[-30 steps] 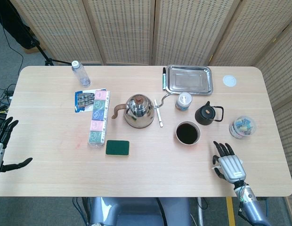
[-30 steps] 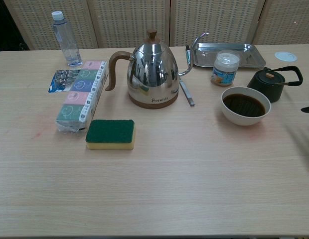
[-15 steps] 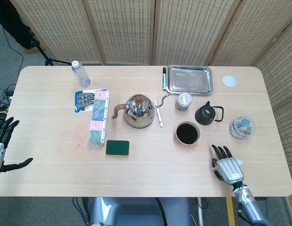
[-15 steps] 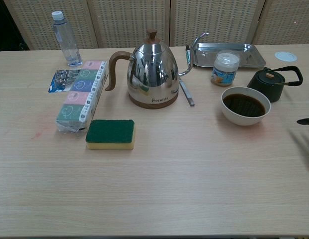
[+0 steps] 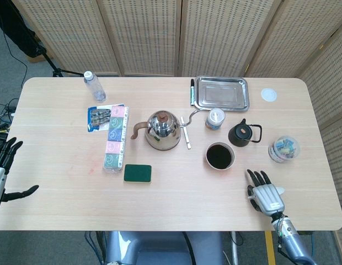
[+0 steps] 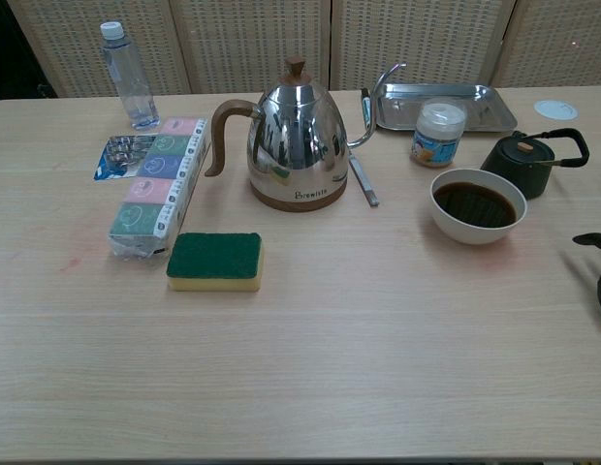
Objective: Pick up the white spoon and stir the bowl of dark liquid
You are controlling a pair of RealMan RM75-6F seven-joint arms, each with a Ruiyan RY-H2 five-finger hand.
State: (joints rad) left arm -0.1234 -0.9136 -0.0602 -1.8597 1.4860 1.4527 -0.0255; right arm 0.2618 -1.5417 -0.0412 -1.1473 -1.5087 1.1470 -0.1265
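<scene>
The white spoon (image 5: 186, 134) lies flat on the table under my right hand, mostly hidden; a thin greyish tool lies just right of the steel kettle, under its spout. The white bowl of dark liquid (image 5: 219, 156) (image 6: 477, 204) stands right of it. My right hand (image 5: 265, 196) hovers near the table's front edge, right of and nearer than the bowl, fingers spread and empty; only its dark fingertips (image 6: 593, 239) show at the chest view's right edge. My left hand (image 5: 3, 171) hangs off the table's left edge, fingers apart, holding nothing.
A steel kettle (image 5: 162, 130) stands mid-table, with a green sponge (image 5: 138, 173) and a pack of small boxes (image 5: 115, 138) to its left. A black teapot (image 5: 242, 133), a jar (image 5: 215, 118), a steel tray (image 5: 222, 92), a marker (image 5: 191, 91) and a plastic tub (image 5: 284, 149) surround the bowl.
My right hand has moved slightly down. The left hand, spoon and bowl have not moved.
</scene>
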